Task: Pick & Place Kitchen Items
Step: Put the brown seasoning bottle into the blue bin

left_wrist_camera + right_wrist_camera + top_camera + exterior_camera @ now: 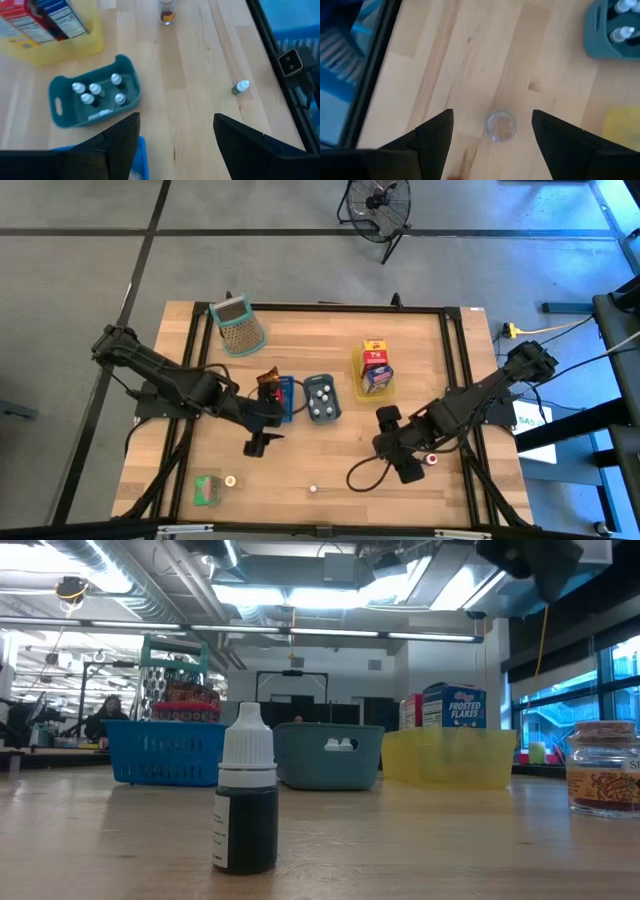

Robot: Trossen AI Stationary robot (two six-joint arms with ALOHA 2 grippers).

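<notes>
- A grey concrete floor (80, 280) crossed by dark seams is seen around the table.
- A black floor fan (377, 202) is placed beyond it.
- Long ceiling strip lights (330, 633) and tall windows (560, 705) are shown.

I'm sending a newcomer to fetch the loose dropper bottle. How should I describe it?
Start at the grey-blue tray mid-table, which holds several dropper bottles. Go straight toward the table's front edge: one small dropper bottle stands alone on bare wood. Dark body, white cap, and unlike the others, in no tray.
</notes>
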